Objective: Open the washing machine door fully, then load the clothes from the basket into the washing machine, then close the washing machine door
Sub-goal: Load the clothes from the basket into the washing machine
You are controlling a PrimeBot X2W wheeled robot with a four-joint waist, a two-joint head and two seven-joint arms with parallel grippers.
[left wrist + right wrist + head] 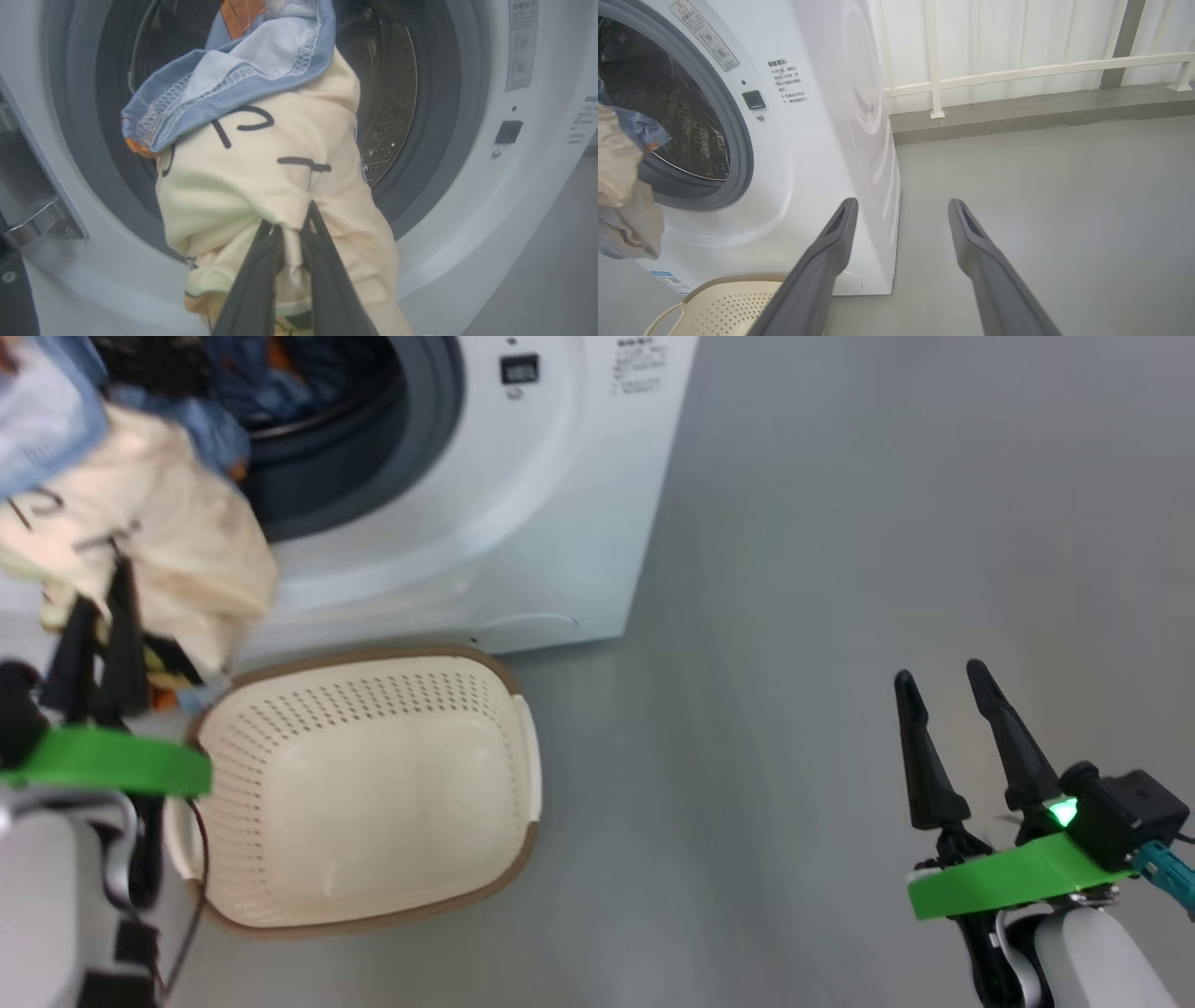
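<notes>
At the near left, the left arm's two long dark fingers have their jaws closed on a pinched fold of the cream fabric bundle with blue and orange-brown patches and black marks. At the near right, the right arm's dark fingers stand wide apart, jaws open and holding nothing, above the grey floor to the right of the machine.

Between the two arms the small rectangular cream plastic basket with perforated sides and a brown woven-look rim stands on the floor, its far edge just beside the foot of the big white boxy front-loading washing machine. Its bare bottom shows.

The cream bundle hangs off the floor, above the basket's far left corner and directly in front of the machine's round opening. Its blue-hemmed top lies against the opening's upper part.

Behind it the grey-blue rubber gasket rings the uncovered steel perforated drum. More blue fabric shows inside the opening; whether it is a separate piece I cannot tell. A metal hinge bracket sits at the opening's left.

Farthest off, a white railing runs along the wall.
</notes>
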